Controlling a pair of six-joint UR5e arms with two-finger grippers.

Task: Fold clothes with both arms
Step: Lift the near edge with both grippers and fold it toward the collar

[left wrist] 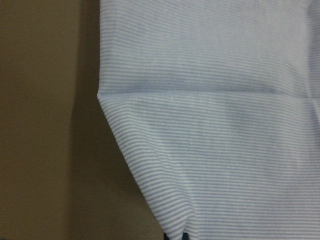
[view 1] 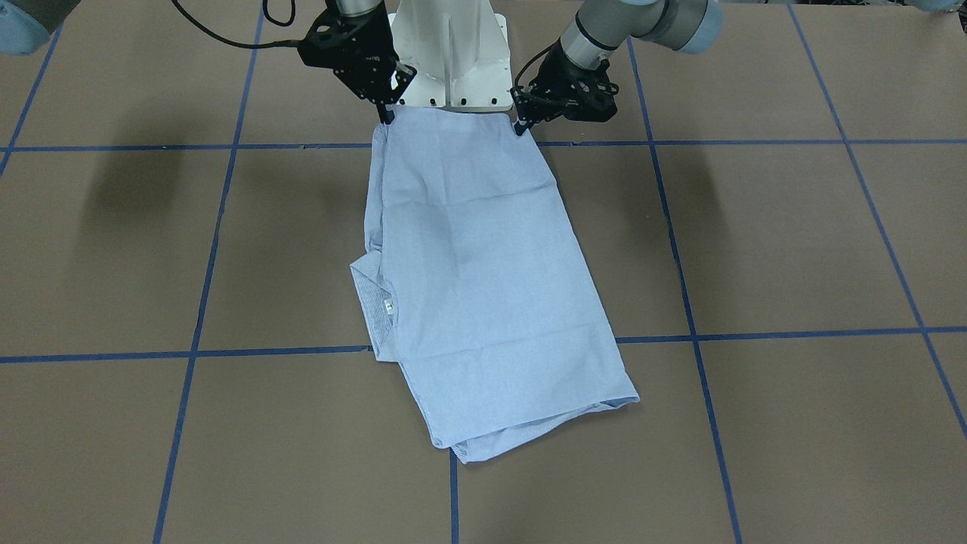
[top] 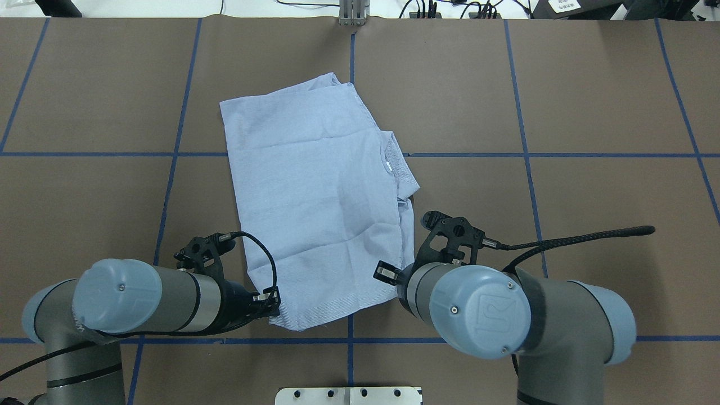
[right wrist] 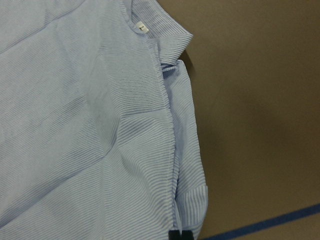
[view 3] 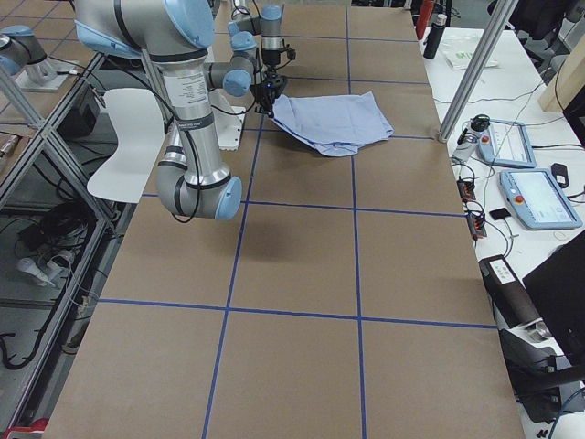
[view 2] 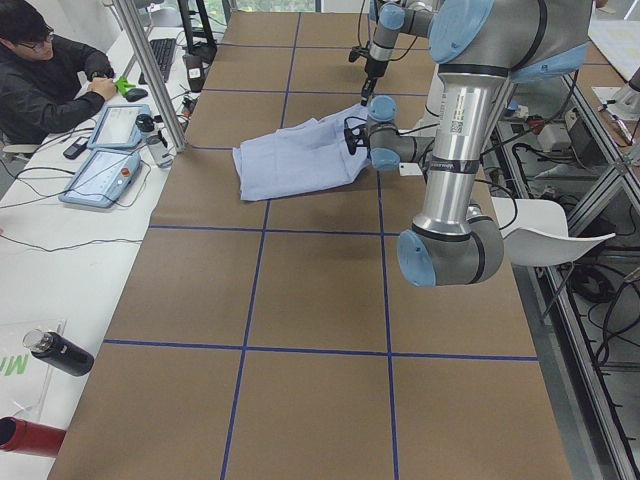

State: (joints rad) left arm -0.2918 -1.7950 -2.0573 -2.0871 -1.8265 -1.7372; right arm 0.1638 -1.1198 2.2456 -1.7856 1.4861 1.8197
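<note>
The light blue striped shirt (view 1: 483, 279) lies folded into a long rectangle on the brown table, with its collar and white neck label (view 1: 388, 306) at one side. In the overhead view the shirt (top: 315, 191) runs from the table's middle back toward the robot. My left gripper (view 1: 521, 127) is shut on one near corner of the shirt and my right gripper (view 1: 387, 115) on the other, with the edge stretched between them. Each wrist view shows striped cloth (left wrist: 225, 125) (right wrist: 75, 125) beside bare table, and only dark fingertips show at the bottom edge.
The white pedestal base (view 1: 453, 60) stands just behind the held edge. Blue tape lines (view 1: 680, 336) grid the brown table. A black cable (top: 590, 236) trails from the right arm. A person (view 2: 50, 80) sits at a side bench with teach pendants (view 2: 100, 170).
</note>
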